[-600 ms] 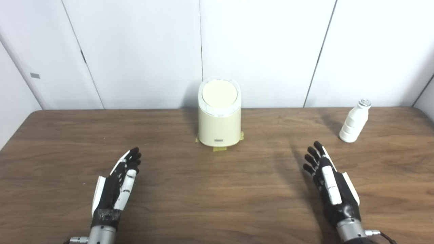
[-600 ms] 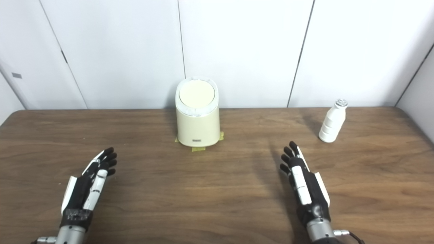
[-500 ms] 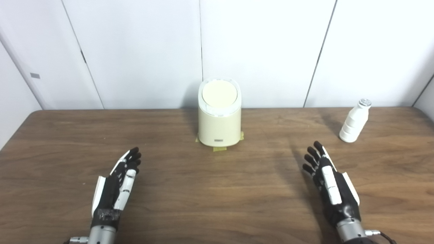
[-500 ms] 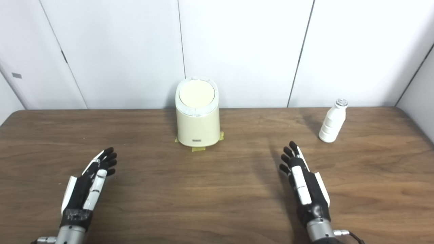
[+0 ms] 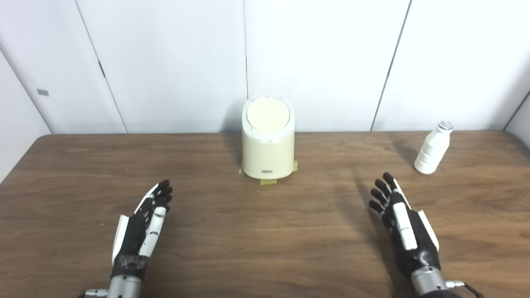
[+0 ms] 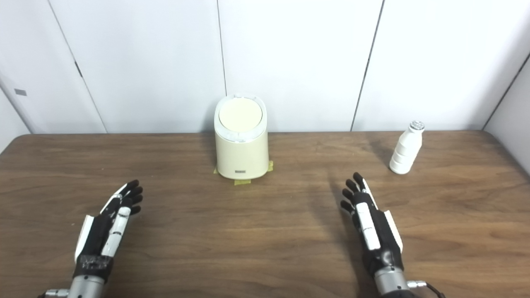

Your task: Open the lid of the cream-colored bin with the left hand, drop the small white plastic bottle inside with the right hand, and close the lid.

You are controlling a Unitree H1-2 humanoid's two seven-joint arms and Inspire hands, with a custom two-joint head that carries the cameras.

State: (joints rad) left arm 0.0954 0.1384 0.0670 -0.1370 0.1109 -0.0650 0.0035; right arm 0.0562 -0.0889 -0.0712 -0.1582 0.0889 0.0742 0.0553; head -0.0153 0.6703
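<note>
Left eye view. Cream-colored cylindrical plastic bin [image 5: 268, 152] upright near middle of far edge of dark wood-grain tabletop [image 5: 265, 231], on yellow tape marks [image 5: 268, 181]. Round cream lid [image 5: 268, 116] seated flat, closed. Small white ribbed plastic bottle with silvery cap [image 5: 432, 148] upright near far right corner, well apart from bin. Left robot hand [image 5: 143, 225] near front edge, left of centre, fingers extended and apart, grasping nothing. Right robot hand [image 5: 403, 225] near front edge toward right, likewise released and empty, well short of bottle.

Right eye view. Same layout, shifted slightly. Bin [image 6: 241, 151] with lid [image 6: 240, 113] down; bottle [image 6: 407, 148] untouched toward far right corner. Left robot hand [image 6: 105, 229] and right robot hand [image 6: 372, 229] both spread, empty, low over tabletop; contact with surface not discernible.

Step in hand, judged: lid opening, not yet begun. Hinge side and opening mechanism of lid not discernible. For a clean start: bring left robot hand to bin from left side, keeping right side free for the bottle drop. Apply force to lid only, not to bin wall; tape suggests a fixed spot, yet a sideways shove could probably shift or tip bin. Meanwhile, pre-position right robot hand beside bottle; narrow upright shape looks easy to knock over, so approach from the side and close around ribbed body.
</note>
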